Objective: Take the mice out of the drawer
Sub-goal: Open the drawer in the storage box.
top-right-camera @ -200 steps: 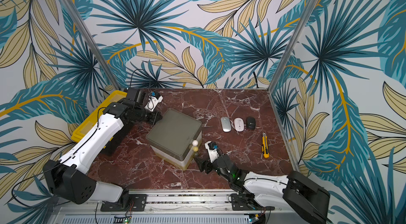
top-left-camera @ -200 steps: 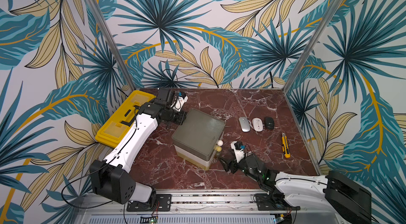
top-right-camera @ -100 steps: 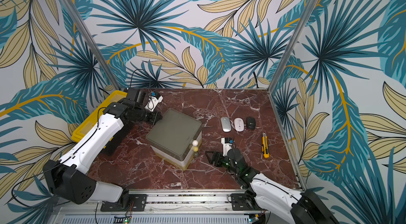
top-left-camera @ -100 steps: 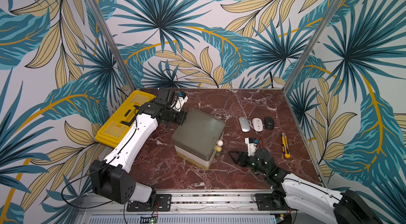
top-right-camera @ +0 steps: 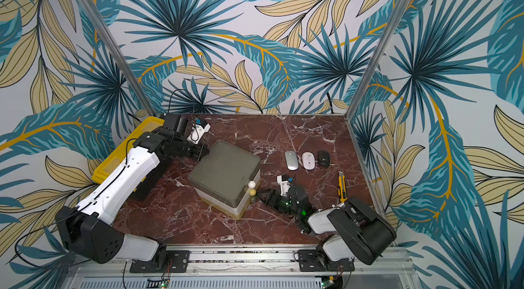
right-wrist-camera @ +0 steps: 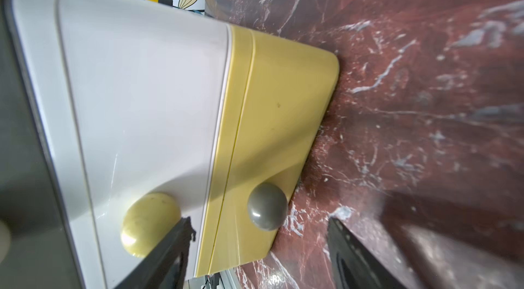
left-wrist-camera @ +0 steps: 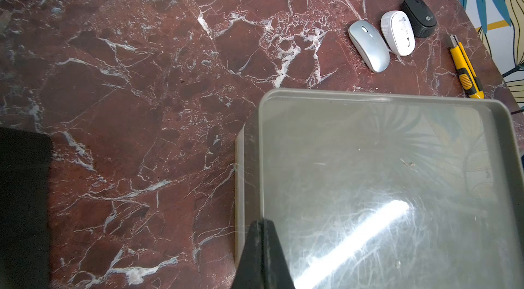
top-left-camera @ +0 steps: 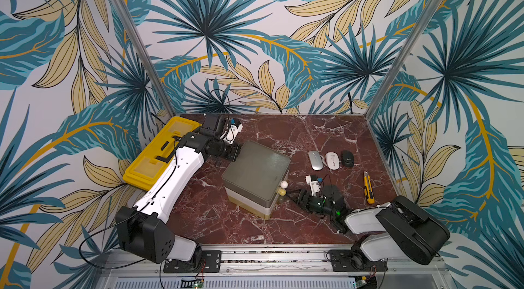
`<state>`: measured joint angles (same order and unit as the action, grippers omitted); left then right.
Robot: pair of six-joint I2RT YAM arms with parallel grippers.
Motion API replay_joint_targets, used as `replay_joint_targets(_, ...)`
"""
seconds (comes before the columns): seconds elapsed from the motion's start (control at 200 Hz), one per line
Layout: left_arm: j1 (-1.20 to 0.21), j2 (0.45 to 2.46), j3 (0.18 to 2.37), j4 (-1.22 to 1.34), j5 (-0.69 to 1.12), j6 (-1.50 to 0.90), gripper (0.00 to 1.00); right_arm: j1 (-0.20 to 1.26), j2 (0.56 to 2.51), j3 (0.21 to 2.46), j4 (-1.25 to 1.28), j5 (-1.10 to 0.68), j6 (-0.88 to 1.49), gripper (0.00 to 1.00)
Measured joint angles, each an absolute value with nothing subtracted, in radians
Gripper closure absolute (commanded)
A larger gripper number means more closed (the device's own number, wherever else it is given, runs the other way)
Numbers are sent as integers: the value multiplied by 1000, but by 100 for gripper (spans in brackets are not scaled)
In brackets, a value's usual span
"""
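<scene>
Silver mouse [top-left-camera: 315, 160], white mouse [top-left-camera: 332, 160] and black mouse [top-left-camera: 347, 158] are set in a row on the worktop [top-left-camera: 283, 231] at 3 o'clock of the drawer unit [top-left-camera: 255, 174]; the left end effector [left-wrist-camera: 262, 225] is pressed together at its 11 o'clock corner; the grey knob [right-wrist-camera: 267, 206] is flanked, untouched, by the spread right end effector [top-left-camera: 290, 195].

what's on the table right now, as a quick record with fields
mice out: silver oval mouse, white oval mouse, black oval mouse, in a row on the marble
drawers: grey-topped white-and-yellow plastic drawer box, looks shut
left gripper: jaws shut, over the box top
right gripper: jaws open around the round grey knob
</scene>
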<state>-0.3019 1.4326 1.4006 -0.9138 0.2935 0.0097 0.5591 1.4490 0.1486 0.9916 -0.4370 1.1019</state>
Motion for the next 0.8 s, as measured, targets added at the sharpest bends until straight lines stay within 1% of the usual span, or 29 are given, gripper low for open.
replay_joint_targets(0.15, -302, 1433, 1401, -914, 293, 10, 100, 564, 1477, 155, 1026, -443, 1114, 30)
replay_joint_targets(0.336, -302, 1433, 1401, -914, 294, 10, 100, 575, 1525, 161, 1047, -442, 1119, 31)
replay_joint_targets(0.541, -302, 1433, 1401, -914, 293, 10, 100, 602, 1641, 181, 1101, -443, 1123, 32)
replay_joint_targets(0.631, -302, 1433, 1401, -914, 290, 9, 100, 615, 1733, 212, 1193, -456, 1138, 33)
replay_joint_targets(0.716, -299, 1433, 1401, -909, 268, 12, 100, 622, 1836, 226, 1327, -474, 1164, 36)
replay_joint_targets(0.796, -295, 1433, 1401, -904, 247, 16, 100, 633, 1904, 245, 1412, -487, 1202, 36)
